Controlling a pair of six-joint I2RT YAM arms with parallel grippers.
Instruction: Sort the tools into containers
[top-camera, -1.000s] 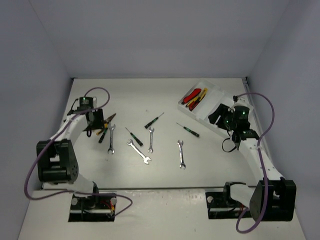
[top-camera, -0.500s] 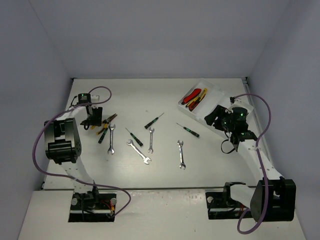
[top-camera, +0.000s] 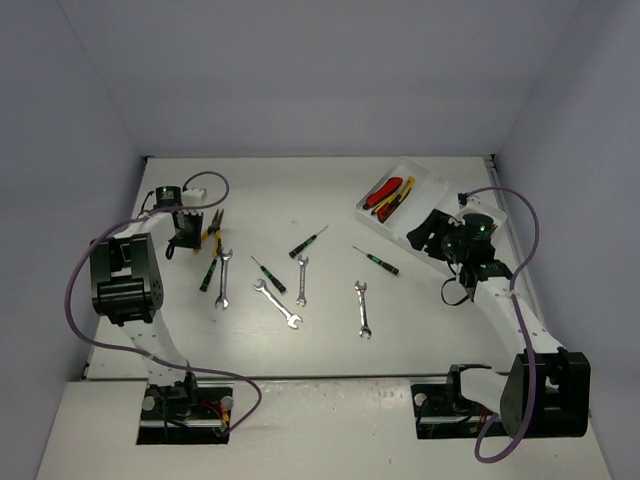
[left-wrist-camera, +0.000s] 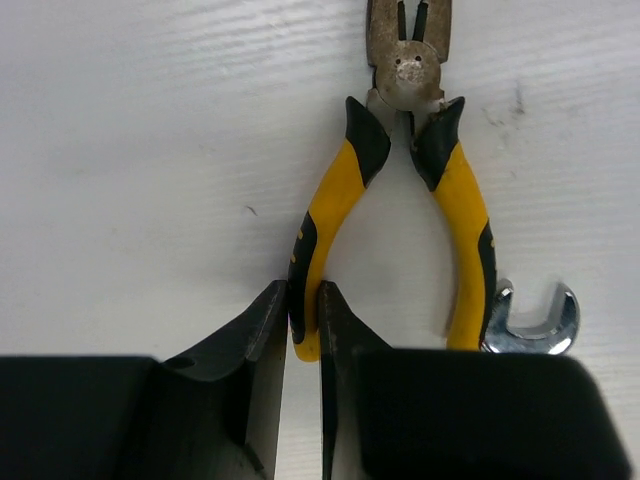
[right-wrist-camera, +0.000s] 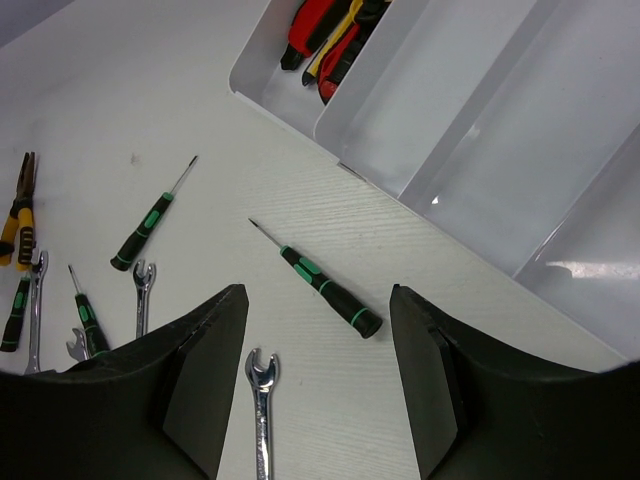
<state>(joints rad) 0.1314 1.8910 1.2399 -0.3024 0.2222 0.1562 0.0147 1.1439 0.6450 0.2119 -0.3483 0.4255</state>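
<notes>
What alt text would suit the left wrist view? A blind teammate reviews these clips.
The left gripper pinches one handle of the yellow-handled pliers, which lie flat on the white table with their nose pointing away from the camera. The open end of a silver wrench lies beside the tip of the other handle.

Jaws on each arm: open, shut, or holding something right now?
Left jaws: shut on one handle of the yellow pliers.
Right jaws: open, holding nothing.
</notes>
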